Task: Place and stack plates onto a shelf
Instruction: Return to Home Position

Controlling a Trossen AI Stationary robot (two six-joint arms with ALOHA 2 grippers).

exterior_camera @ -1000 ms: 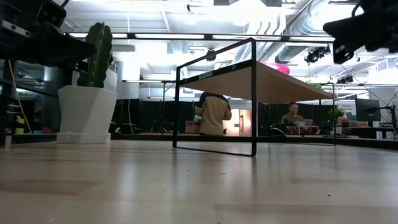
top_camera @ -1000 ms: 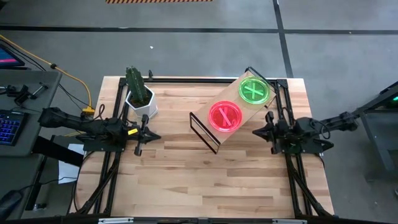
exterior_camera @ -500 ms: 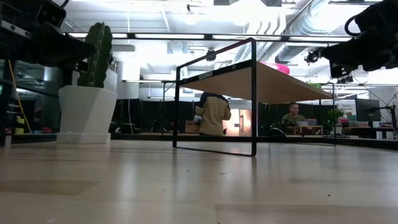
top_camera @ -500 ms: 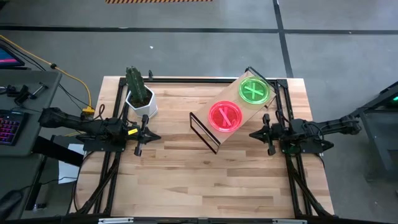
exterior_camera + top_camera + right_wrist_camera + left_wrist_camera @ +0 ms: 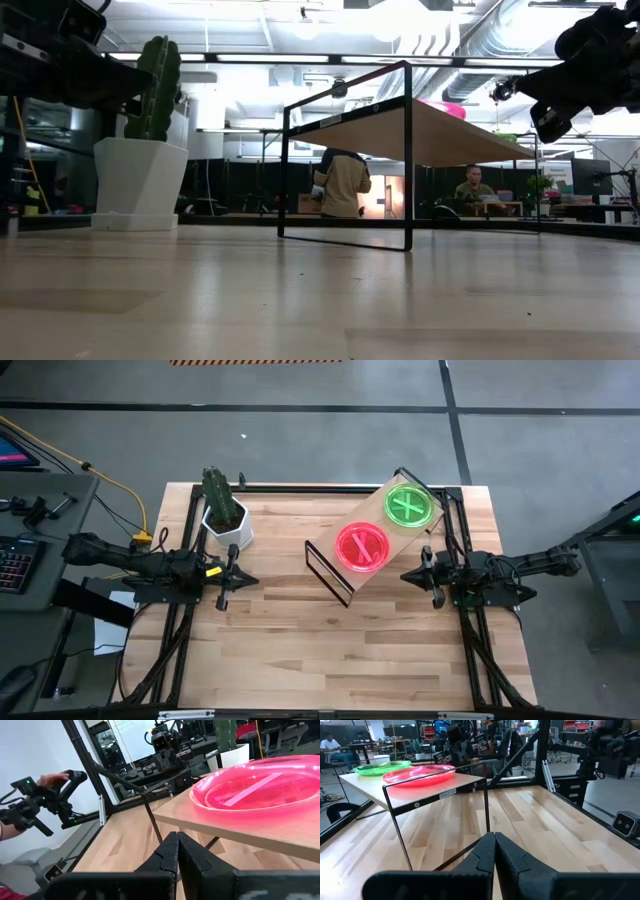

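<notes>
Two stacks on light plywood wire-framed shelf (image 5: 393,536), far right: neon pink round translucent plastic plates (image 5: 361,547), neon green round translucent plastic plates (image 5: 409,506). Pincers pressed together, empty: left gripper (image 5: 250,578) well left of shelf, right gripper (image 5: 404,575) just right.

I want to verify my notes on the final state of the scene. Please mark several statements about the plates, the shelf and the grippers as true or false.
1. The neon pink round plastic plates lie on the light plywood shelf. True.
2. The neon green round plastic plates lie on the wooden tabletop. False: they lie on the shelf, beside the pink ones.
3. The right gripper holds a pink plate. False: it is shut on nothing, beside the shelf and apart from it.
4. The white pot with a green cactus stands on the tabletop, not on the shelf. True.
5. The left gripper is open. False: it is shut.
</notes>
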